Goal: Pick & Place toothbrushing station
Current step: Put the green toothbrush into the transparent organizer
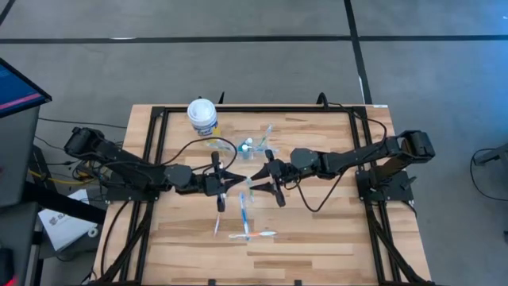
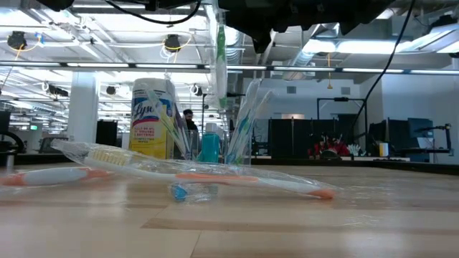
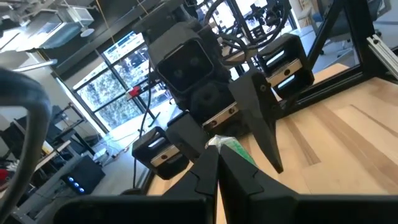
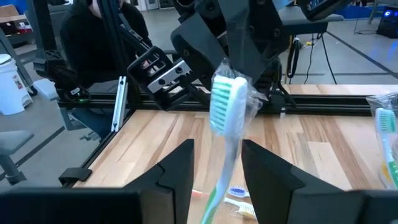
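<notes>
Mid-handover at table centre, the left gripper (image 1: 235, 178) pinches a wrapped green toothbrush (image 4: 225, 109) between the right gripper's (image 1: 259, 179) parted fingers, which must close next before carrying it to the cup (image 1: 252, 150) at twelve o'clock.

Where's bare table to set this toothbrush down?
Bare wood lies along the table's near edge, below the loose toothbrushes, and beyond the right gripper toward the right frame. Crowded: centre, around the cup, canister and left gripper.
</notes>
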